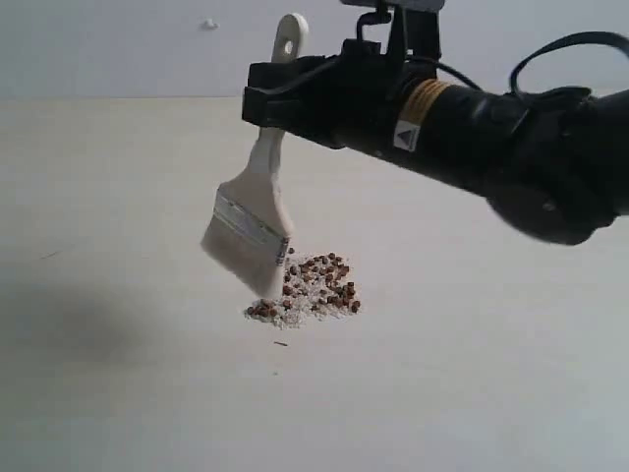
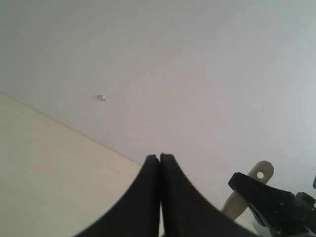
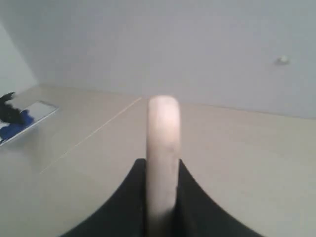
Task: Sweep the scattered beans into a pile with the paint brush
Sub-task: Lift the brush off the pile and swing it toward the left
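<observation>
The paint brush (image 1: 254,211) hangs tilted in the exterior view, its pale handle clamped by my right gripper (image 1: 267,110) and its cream bristles just left of the beans (image 1: 313,290). The beans lie gathered in one small heap of reddish-brown pellets and pale grains on the table. In the right wrist view the handle (image 3: 163,148) stands upright between the black fingers (image 3: 190,197), which are shut on it. My left gripper (image 2: 160,157) shows only in its own wrist view, jaws pressed together and holding nothing; the brush handle's end (image 2: 259,173) appears beyond it.
A cream table (image 1: 472,374) meets a pale wall (image 1: 118,49) behind. One stray dark speck (image 1: 281,343) lies just in front of the heap. A flat white-and-blue object (image 3: 24,118) lies far off on the table in the right wrist view.
</observation>
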You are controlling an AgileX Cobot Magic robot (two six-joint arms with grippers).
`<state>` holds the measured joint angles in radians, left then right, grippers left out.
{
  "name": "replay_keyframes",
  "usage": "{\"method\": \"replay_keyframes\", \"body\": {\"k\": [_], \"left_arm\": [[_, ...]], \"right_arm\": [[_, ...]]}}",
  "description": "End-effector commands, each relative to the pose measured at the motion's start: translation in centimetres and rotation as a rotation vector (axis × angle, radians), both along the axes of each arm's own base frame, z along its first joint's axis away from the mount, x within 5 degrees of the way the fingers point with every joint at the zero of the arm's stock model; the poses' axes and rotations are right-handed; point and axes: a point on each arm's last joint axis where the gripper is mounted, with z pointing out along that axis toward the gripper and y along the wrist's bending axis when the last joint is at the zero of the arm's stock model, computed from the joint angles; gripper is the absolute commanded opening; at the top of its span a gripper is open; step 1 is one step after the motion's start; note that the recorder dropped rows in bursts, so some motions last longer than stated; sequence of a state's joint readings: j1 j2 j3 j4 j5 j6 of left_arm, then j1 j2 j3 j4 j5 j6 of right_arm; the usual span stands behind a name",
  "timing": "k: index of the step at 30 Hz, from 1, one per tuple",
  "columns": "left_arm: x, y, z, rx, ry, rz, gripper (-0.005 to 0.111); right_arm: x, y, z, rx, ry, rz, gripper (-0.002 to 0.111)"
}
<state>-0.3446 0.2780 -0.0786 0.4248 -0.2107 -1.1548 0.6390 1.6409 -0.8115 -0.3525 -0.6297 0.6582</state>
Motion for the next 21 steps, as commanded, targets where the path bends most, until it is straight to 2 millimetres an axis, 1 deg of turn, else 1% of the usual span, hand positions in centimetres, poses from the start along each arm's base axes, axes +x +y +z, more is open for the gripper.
{"method": "replay_keyframes", "body": {"k": [1,4,7,9,11,13,15,17,21], "left_arm": [[0.0,0.0,-0.1,0.004,-0.001,-0.005,0.000],[0.0,0.0,-0.1,0.004,-0.001,-0.005,0.000],[0.0,0.0,-0.1,0.004,-0.001,-0.005,0.000],[0.0,0.0,-0.1,0.004,-0.001,-0.005,0.000],[0.0,0.0,-0.1,0.004,-0.001,-0.005,0.000],[0.0,0.0,-0.1,0.004,-0.001,-0.005,0.000],[0.0,0.0,-0.1,0.004,-0.001,-0.005,0.000],[0.0,0.0,-0.1,0.004,-0.001,-0.005,0.000],[0.0,0.0,-0.1,0.004,-0.001,-0.005,0.000]], "right_arm": [[-1.7,2.4,-0.9,0.033,0.021,-0.278,0.000],[-3.8,3.9,-1.6,0.026,-0.015,-0.400,0.000],[-6.0,5.0,-2.2,0.026,-0.076,-0.504,0.000],[-7.3,5.6,-3.0,0.023,-0.107,-0.562,0.000],[-8.1,5.9,-3.8,0.014,-0.120,-0.597,0.000],[-8.5,6.3,-4.8,-0.012,-0.132,-0.599,0.000],[-8.6,6.6,-5.8,-0.043,-0.140,-0.580,0.000],[-8.6,6.9,-6.2,-0.044,-0.144,-0.562,0.000],[-8.7,7.2,-6.3,0.045,-0.105,-0.535,0.000]]}}
